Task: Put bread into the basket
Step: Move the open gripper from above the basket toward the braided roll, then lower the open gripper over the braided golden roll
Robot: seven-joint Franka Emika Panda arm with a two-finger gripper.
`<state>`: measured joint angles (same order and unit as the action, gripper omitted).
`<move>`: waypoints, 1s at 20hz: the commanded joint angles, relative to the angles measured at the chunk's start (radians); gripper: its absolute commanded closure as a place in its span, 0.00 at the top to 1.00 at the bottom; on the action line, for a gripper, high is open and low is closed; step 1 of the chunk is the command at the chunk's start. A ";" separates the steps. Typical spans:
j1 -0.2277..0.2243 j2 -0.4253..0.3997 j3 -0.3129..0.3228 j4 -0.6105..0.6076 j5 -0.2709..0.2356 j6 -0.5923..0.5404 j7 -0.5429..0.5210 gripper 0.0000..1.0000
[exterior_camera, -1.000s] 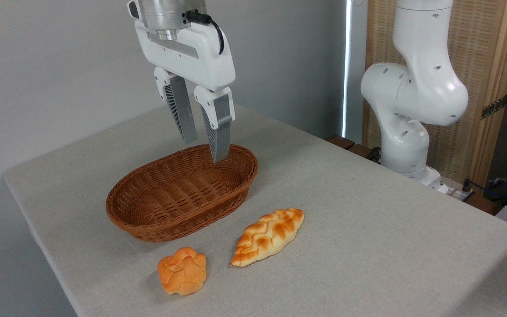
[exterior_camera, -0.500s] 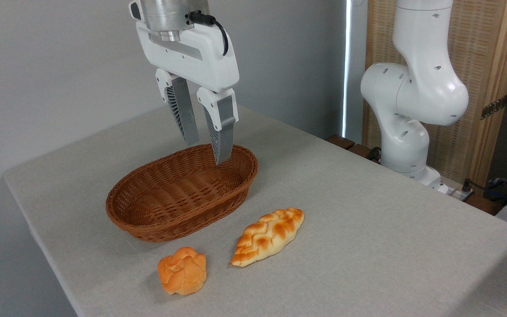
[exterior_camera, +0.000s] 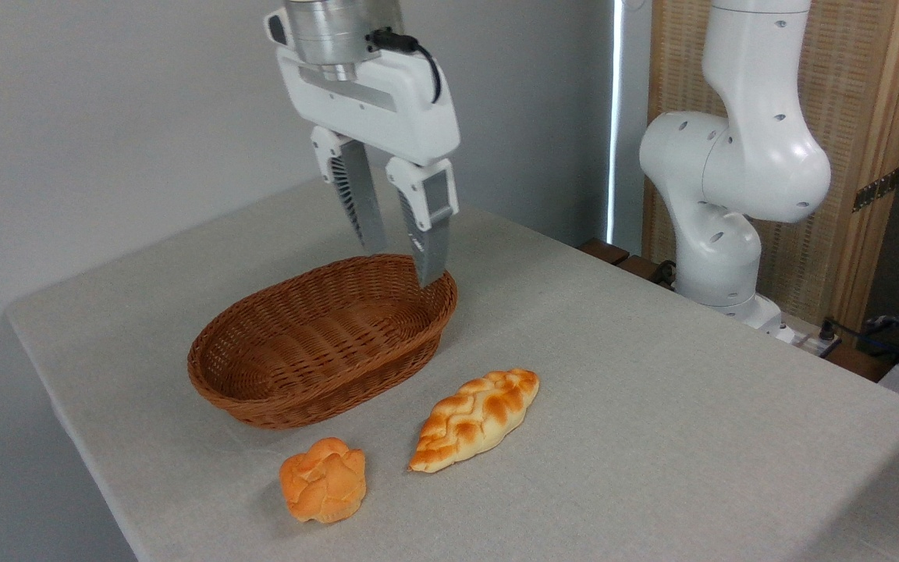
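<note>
1. Grey cloth covers the desk [exterior_camera: 652, 406], which stands against a plain pale wall with a wooden screen at the right.
2. I hold my tool [exterior_camera: 405, 267] in the air above the far right end of the basket [exterior_camera: 262, 390], fingers pointing down, fully parted and carrying nothing.
3. Near the front of the desk lies the bread [exterior_camera: 474, 419], a braided loaf flat on the cloth, just right of the basket and touching neither it nor my tool.
4. Its long axis runs slantwise, pointed ends toward the front left and the back right, so I judge a pinch across the narrow middle would suit it best.
5. Left of the loaf sits a small round orange bun [exterior_camera: 324, 479], close by but apart from it; I take it to be no part of this job.
6. Nothing lies in the basket, whose wide flared mouth leaves room to lower a loaf.
7. By my reckoning the task has barely begun: reaching the loaf comes first.
</note>
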<state>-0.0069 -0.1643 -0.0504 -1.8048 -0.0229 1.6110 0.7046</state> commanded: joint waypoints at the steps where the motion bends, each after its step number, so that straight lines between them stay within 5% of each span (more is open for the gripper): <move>1: 0.001 -0.132 0.006 -0.192 -0.017 0.081 0.016 1.00; 10: 0.002 -0.193 0.006 -0.493 0.003 0.220 0.022 1.00; 13: 0.005 -0.190 0.006 -0.531 0.089 0.248 0.026 1.00; 20: 0.005 -0.182 0.014 -0.620 0.101 0.369 0.032 1.00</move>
<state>-0.0038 -0.3227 -0.0462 -2.3559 0.0669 1.8864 0.7099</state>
